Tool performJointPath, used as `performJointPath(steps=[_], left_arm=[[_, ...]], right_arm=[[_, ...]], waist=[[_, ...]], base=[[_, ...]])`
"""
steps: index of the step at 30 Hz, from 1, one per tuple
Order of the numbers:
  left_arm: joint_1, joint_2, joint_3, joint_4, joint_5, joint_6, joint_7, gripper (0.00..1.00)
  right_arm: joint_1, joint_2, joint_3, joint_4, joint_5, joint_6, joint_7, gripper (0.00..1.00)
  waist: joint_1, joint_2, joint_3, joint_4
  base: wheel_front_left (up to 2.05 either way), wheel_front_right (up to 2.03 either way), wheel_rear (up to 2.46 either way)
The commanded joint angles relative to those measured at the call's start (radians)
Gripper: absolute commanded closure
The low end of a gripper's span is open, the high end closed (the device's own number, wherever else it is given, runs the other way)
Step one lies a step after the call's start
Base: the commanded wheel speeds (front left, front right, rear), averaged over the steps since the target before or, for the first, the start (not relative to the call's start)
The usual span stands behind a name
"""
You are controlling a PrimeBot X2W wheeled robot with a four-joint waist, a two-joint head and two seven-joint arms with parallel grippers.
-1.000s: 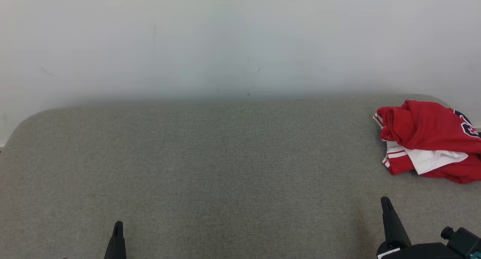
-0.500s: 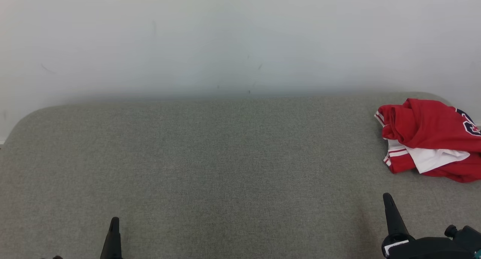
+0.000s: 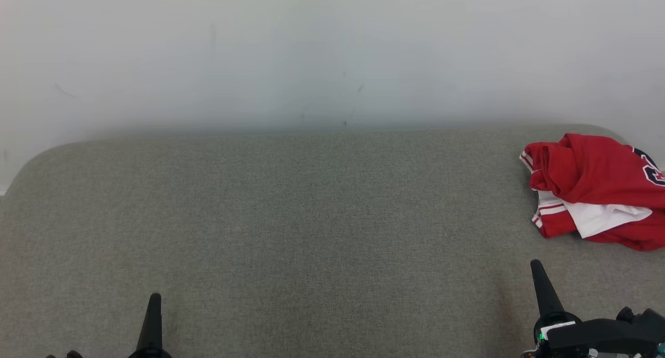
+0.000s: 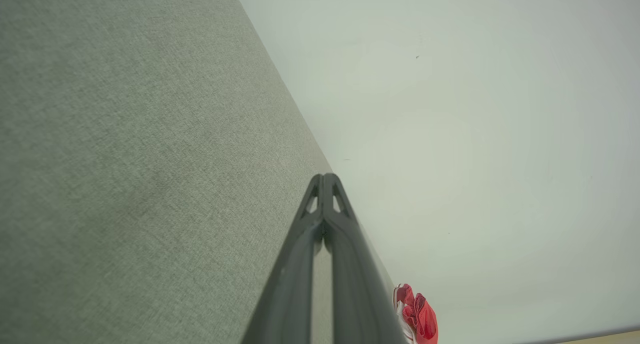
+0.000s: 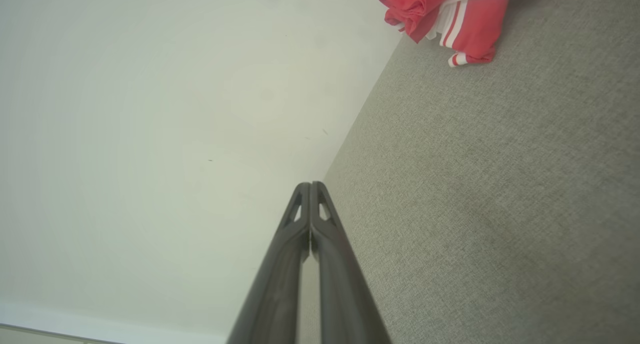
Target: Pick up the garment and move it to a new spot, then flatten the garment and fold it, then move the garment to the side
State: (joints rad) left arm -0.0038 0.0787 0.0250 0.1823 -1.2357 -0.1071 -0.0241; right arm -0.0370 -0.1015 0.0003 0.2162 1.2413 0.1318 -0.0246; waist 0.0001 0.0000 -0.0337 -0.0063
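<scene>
Head view has shifted up a touch, so the camera moved; both finger tips reach slightly higher. Grey fabric surface (image 3: 311,233) runs broad against a pale wall (image 3: 311,51). Red-and-white garment (image 3: 592,191) lies crumpled at the far right, beyond the right gripper (image 3: 535,267), not touching. Left gripper (image 3: 154,300) is well apart. Both pinched closed, empty.

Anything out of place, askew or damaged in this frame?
Only the red garment: it lies crumpled in a heap near the far right corner of the grey padded surface, white fabric showing. No spill or damage is visible. The left gripper and right gripper are shut, empty, apart from it.
</scene>
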Motion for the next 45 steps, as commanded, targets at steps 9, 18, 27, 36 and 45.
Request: performJointPath(steps=[9,18,27,36,45], left_arm=[[-0.034,0.007,0.017,0.007,-0.101,-0.009,0.025,1.00],[-0.050,0.006,0.029,0.017,-0.178,-0.015,0.044,1.00],[-0.063,0.006,0.040,0.026,-0.246,-0.017,0.064,1.00],[-0.075,0.004,0.051,0.036,-0.312,-0.021,0.083,1.00],[-0.085,0.003,0.060,0.043,-0.368,-0.025,0.099,1.00]], right_arm=[[-0.031,0.007,-0.018,0.003,0.095,-0.001,0.026,1.00],[-0.043,0.013,-0.030,0.010,0.170,-0.002,0.047,1.00],[-0.053,0.018,-0.042,0.018,0.239,-0.002,0.068,1.00],[-0.065,0.024,-0.053,0.024,0.304,-0.002,0.087,1.00],[-0.073,0.029,-0.063,0.030,0.356,-0.002,0.102,1.00]], waist=[[-0.0001,0.0000,0.006,0.001],[-0.0001,0.0000,0.013,0.002],[-0.0001,0.0000,0.019,0.003],[-0.0001,0.0000,0.025,0.004],[-0.0001,0.0000,0.031,0.005]], base=[[0.00,0.00,0.00],[0.00,0.00,0.00],[0.00,0.00,0.00],[0.00,0.00,0.00],[0.00,0.00,0.00]])
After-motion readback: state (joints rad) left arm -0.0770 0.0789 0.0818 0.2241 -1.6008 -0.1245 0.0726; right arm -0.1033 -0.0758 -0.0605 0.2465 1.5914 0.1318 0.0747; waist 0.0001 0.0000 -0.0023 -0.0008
